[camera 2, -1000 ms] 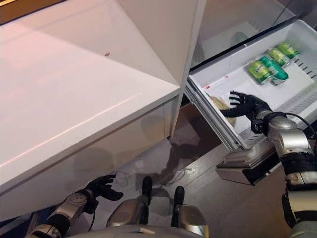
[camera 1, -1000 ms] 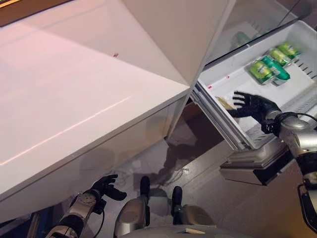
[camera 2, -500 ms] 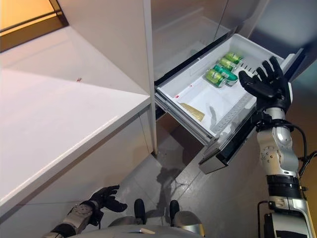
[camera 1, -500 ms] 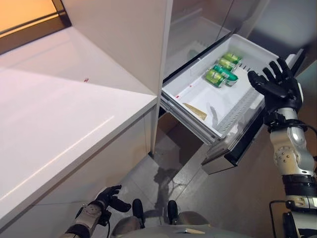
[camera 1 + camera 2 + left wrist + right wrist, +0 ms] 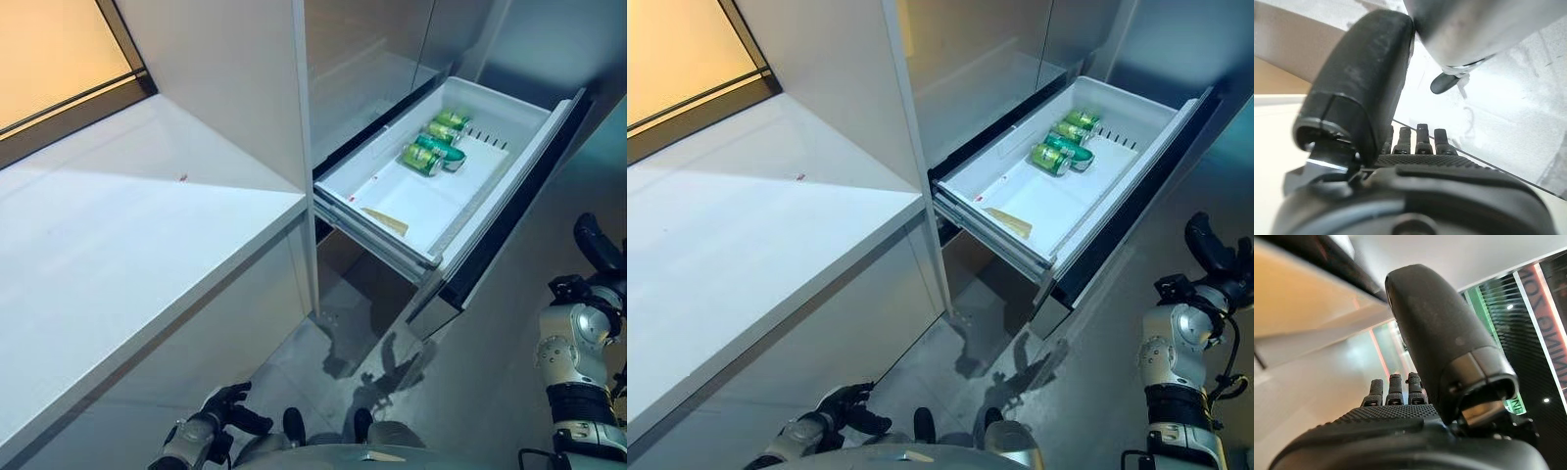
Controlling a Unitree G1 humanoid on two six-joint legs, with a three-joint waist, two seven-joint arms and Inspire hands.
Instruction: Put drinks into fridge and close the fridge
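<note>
The white fridge drawer point(image 5: 423, 199) stands pulled out, with a dark front panel point(image 5: 509, 211). Green cans point(image 5: 435, 143) lie together at its far end. My right hand point(image 5: 598, 243) is raised at the far right, apart from the drawer front, and holds nothing; its wrist view shows its fingers point(image 5: 1393, 387) straight beside the thumb. My left hand point(image 5: 223, 409) hangs low at the lower left near the floor, open and empty, with straight fingers point(image 5: 1422, 139) in its wrist view.
A white counter point(image 5: 127, 245) runs along the left beside a tall white cabinet side point(image 5: 225, 78). A window point(image 5: 49, 59) glows orange at the upper left. A yellowish paper point(image 5: 387, 222) lies in the drawer's near end. Grey floor point(image 5: 343, 333) lies below the drawer.
The camera has pulled back and the whole picture has shifted. My right hand has moved from over the drawer's front edge up and to the right, away from the drawer. The drawer stays open.
</note>
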